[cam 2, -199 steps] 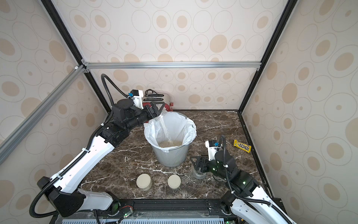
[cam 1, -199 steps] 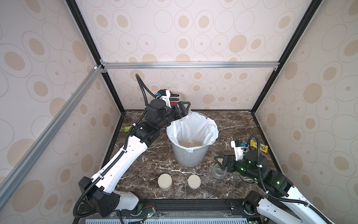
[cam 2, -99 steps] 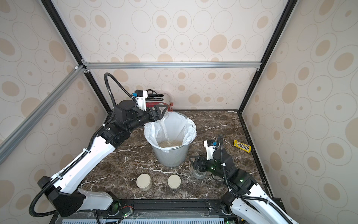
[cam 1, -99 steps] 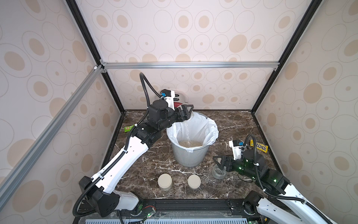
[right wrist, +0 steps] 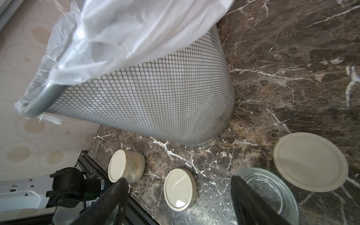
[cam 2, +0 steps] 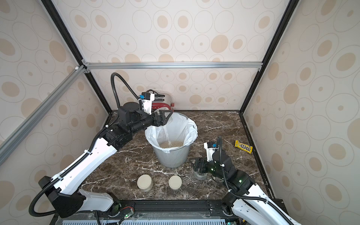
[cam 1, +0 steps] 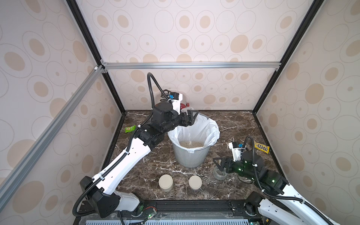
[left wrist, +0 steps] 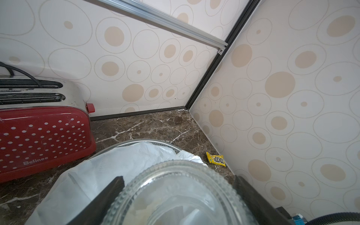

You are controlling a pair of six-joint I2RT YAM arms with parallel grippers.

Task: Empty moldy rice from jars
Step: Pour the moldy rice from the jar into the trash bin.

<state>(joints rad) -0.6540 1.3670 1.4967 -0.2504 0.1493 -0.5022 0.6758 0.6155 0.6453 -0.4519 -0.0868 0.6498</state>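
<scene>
"The moldy rice (cam 1: pixel 191 144), where is it?"

"Mostly in the bin (cam 1: pixel 190 159), as a pale heap at the bottom of its white liner (cam 1: pixel 211 130). A thin stream of grains falls into it from the tilted jar (left wrist: pixel 181 196), which hangs above the bin's far left rim."

"What holds that jar?"

"The left jaws. They are closed on it, with a black finger (left wrist: pixel 107 196) pressed to each side of the glass, and the jar is tipped toward the liner. Only a few pale patches show through the glass."

"And the right jaws?"

"Wide apart and gripping nothing. They hover low at the bin's front right, over the empty jar (right wrist: pixel 276 187), which stands open on the desk (cam 1: pixel 233 124). One finger crosses in front of its rim, and I cannot tell whether it touches. The rice is well apart from these jaws, inside the bin."

"What else lies near the bin?"

"A loose lid (right wrist: pixel 309 159) lies flat just beside the empty jar. A second lid (right wrist: pixel 179 189) lies straight in front of the bin. At the bin's front left stands the lidded jar (right wrist: pixel 126 165), closed, with pale contents showing through its glass."
</scene>
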